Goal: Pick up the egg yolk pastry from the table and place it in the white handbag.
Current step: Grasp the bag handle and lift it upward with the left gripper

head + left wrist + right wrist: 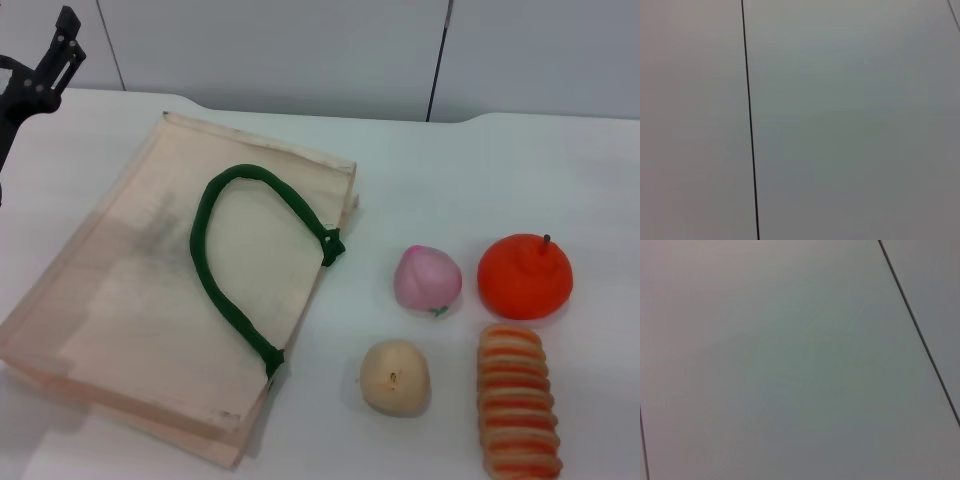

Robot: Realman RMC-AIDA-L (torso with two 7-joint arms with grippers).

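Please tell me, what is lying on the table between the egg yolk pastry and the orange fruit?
In the head view, nothing lies directly between the egg yolk pastry and the orange fruit; only bare table shows there. The pink peach and striped roll flank that stretch.

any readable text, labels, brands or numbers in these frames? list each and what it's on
None readable.
white handbag: plain fabric, green handle, no print showing; a tiny dark mark at its near edge is too small to read.
egg yolk pastry: only a small dark speck, not lettering.
Pink peach, orange fruit, striped roll: no labels.
left gripper, far left edge: no markings visible.
Both wrist views: blank panels with seams only.
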